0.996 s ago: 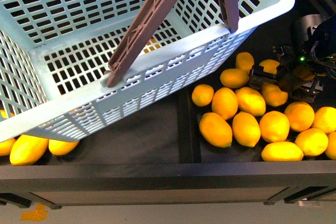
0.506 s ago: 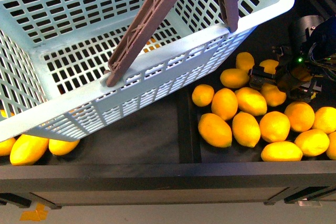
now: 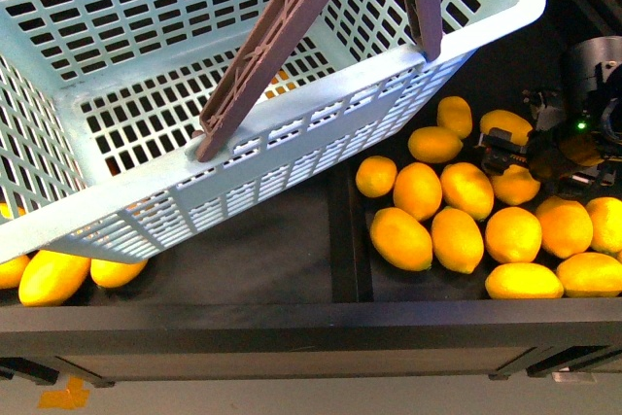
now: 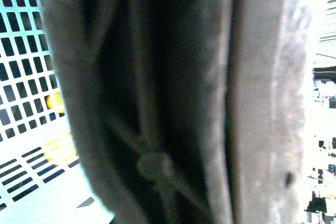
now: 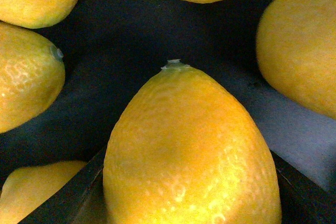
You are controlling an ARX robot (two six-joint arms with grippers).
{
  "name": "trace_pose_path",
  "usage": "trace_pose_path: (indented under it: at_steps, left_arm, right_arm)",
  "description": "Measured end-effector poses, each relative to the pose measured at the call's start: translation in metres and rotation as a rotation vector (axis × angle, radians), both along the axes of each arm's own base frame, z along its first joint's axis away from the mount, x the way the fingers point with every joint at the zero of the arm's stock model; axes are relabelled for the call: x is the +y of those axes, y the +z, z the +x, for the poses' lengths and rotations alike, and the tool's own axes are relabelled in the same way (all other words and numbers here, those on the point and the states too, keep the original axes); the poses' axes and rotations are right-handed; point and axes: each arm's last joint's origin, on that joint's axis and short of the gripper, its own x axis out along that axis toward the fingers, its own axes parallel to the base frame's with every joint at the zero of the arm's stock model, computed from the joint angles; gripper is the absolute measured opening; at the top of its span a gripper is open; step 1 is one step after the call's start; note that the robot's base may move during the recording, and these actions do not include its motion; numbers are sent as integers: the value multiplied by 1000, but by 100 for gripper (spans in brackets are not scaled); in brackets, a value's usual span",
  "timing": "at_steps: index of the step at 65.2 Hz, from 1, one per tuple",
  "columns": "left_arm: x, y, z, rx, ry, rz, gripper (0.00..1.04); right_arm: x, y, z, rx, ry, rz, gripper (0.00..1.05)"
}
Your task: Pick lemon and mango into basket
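Now shifted rightward, right tool (image 3: pixel 507 155) clamped on the lemon (image 5: pixel 189 145), basket (image 3: pixel 321 109) unmoved.

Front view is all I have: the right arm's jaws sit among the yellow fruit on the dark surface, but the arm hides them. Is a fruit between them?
Observer: Yes. The right wrist view shows one small bright yellow oval lemon between the right gripper's jaws, their dark edges against both its flanks.
Operator: Which end faces out?
Observer: Its nubbed tip points away from the camera, toward bare black surface between other fruit.
Operator: And the left arm?
Observer: The left wrist view shows a blurred brown ribbed handle up close, with the light aqua slotted plastic basket beyond; no jaws visible.
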Motion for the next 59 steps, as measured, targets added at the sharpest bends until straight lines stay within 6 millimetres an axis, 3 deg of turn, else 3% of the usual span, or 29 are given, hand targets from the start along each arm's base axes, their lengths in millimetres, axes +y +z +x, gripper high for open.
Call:
trace_pose_path:
  at_steps: [7, 13, 16, 22, 33, 45, 52, 59]
  left_arm:
    - [0, 0, 0, 0, 0, 0, 14]
    - [0, 0, 0, 0, 0, 0, 14]
    - [0, 0, 0, 0, 0, 0, 14]
    - [0, 0, 0, 0, 0, 0, 14]
    - [0, 0, 0, 0, -1, 0, 14]
    - [0, 0, 0, 0, 1, 1, 14]
    - [0, 0, 0, 0, 0, 0, 14]
    - [0, 0, 0, 0, 1, 0, 14]
  right_arm:
    - [-12, 24, -12, -74, 4, 25, 65]
    - [-27, 69, -25, -187, -2, 48, 65]
    - [-36, 108, -35, -275, -2, 64, 65]
    - [-41, 158, -52, -388, 7, 74, 65]
    - [-32, 223, -79, -533, 36, 114, 65]
    - [8, 279, -102, -672, 115, 160, 65]
    - [43, 289, -106, -706, 175, 168, 65]
    - [87, 282, -103, -682, 231, 205, 65]
